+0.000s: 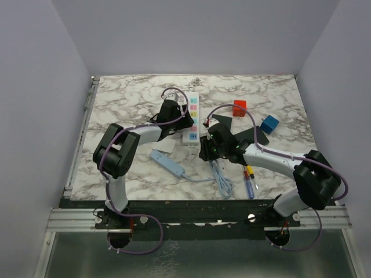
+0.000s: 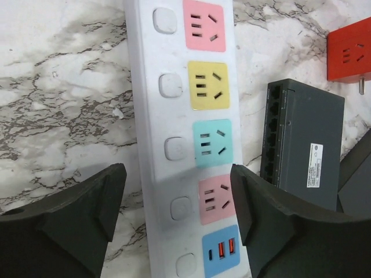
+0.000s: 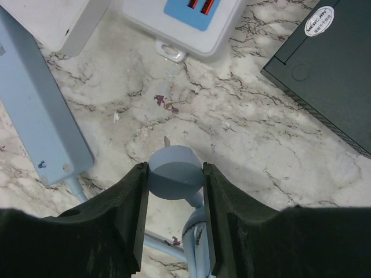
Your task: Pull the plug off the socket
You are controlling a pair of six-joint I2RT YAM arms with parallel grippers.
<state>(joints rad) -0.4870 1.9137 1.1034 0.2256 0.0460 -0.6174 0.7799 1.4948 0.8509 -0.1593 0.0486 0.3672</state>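
The socket (image 2: 179, 133) is a long white power strip with pink, yellow, green and blue panels, and every outlet in view is bare. It lies at table centre (image 1: 191, 119). My left gripper (image 2: 177, 202) is open, with one finger on each side of the strip near its USB end. My right gripper (image 3: 174, 179) is shut on the round light-blue plug (image 3: 175, 174). It holds the plug above the marble with a prong showing, a short way from the socket's end (image 3: 185, 23). The plug's pale cable hangs between the fingers.
A black network switch (image 2: 301, 145) lies right of the strip. A red adapter (image 1: 240, 108) and a blue cube (image 1: 269, 124) are to the right of it. A light-blue bar (image 3: 35, 110), a white flat box (image 3: 52, 17), a coiled cable (image 1: 222, 179) and screwdrivers (image 1: 249, 179) lie in front.
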